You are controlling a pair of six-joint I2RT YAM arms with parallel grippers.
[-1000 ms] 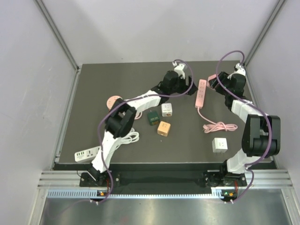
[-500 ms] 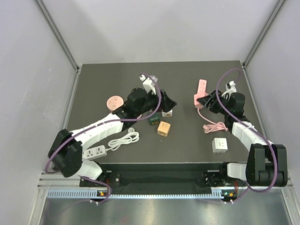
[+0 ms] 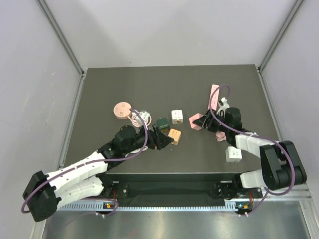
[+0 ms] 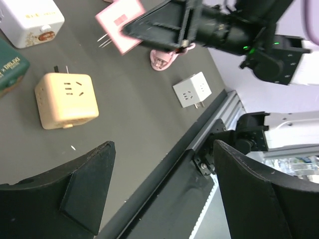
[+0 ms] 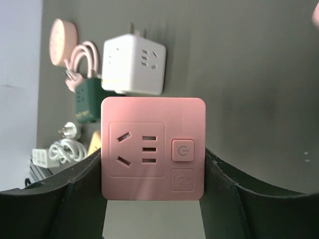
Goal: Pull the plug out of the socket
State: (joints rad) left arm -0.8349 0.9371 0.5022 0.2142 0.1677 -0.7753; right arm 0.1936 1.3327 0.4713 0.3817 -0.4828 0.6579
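Plug (image 5: 153, 148) clamped in right gripper (image 5: 153, 164), clear of the strip (image 3: 214, 92) (frame's right centre); extraction apparently complete. Left gripper (image 4: 164, 189) spread wide, empty.

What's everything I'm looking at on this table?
Cube sockets: four; white cube, green cube, peach cube mid-table, second white cube near right.
Pink cube: one, pink, in right jaws.
Power strips: two; pink strip back right, white strip near left.
Disc: one, pink, left.
Cables: three; pink cable beside disc, pink cord by right arm, white cable near left.
Robot arms: two, white-black, near edge: left arm, right arm; left jaws open.
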